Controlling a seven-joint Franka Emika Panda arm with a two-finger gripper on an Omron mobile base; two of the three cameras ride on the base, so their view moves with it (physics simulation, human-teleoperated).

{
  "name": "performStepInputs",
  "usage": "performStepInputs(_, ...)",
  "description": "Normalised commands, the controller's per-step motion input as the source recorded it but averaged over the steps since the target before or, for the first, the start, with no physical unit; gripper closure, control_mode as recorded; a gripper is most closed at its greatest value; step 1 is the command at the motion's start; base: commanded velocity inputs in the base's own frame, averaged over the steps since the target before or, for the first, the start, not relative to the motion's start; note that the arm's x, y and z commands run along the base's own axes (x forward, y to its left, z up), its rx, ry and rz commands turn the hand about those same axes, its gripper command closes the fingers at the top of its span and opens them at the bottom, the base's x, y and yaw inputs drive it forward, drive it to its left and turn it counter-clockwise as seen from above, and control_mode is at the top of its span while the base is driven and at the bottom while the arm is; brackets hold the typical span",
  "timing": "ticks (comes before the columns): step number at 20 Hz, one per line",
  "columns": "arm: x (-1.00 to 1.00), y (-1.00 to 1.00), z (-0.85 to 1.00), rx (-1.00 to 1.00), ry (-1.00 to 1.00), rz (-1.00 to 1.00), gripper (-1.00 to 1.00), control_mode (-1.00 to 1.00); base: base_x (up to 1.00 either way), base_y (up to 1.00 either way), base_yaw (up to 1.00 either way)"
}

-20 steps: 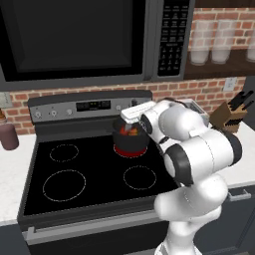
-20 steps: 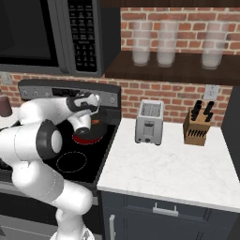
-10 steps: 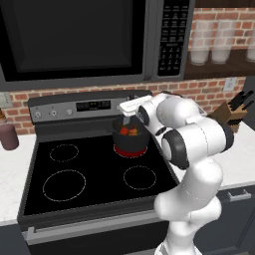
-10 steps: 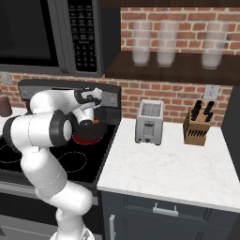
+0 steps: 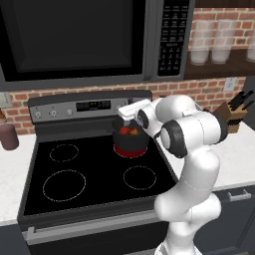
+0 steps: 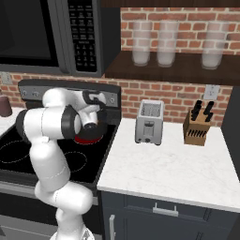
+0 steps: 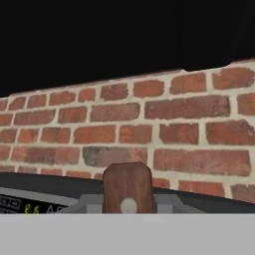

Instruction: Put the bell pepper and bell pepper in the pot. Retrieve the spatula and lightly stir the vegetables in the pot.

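The dark pot (image 5: pixel 131 143) with a red band round its base stands on the stove's back right burner, and it also shows past my arm (image 6: pixel 89 137). Red bell pepper flesh (image 5: pixel 128 131) shows inside it; I cannot tell the two peppers apart. My gripper (image 5: pixel 121 118) hangs over the pot's left rim, just in front of the stove's control panel. In the hand view my gripper (image 7: pixel 127 204) is shut on the spatula, whose reddish-brown handle (image 7: pixel 127 185) stands end-on between the fingers. The blade is hidden.
A microwave (image 5: pixel 74 40) hangs low over the stove (image 5: pixel 89 174). The brick wall (image 7: pixel 149 129) is close behind my hand. A silver toaster (image 6: pixel 149 122) and a knife block (image 6: pixel 197 127) stand on the white counter (image 6: pixel 173 164). A maroon bottle (image 5: pixel 8 136) sits at the left.
My arm has swung its elbow up and to the right while the hand stays over the pot, still shut on the spatula. The pot has not moved.
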Motion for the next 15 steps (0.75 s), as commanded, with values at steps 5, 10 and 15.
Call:
performStepInputs(5, -0.68, -0.07, -0.10, 0.00, -0.01, 0.01, 1.00, -1.00, 0.00, 0.00, 0.00)
performStepInputs(10, -0.82, -0.09, 0.02, 0.00, 0.00, 0.00, 1.00, -1.00, 0.00, 0.00, 0.00)
performStepInputs(15, -0.16, 0.00, 0.19, 0.00, 0.00, 0.00, 1.00, -1.00, 0.00, 0.00, 0.00)
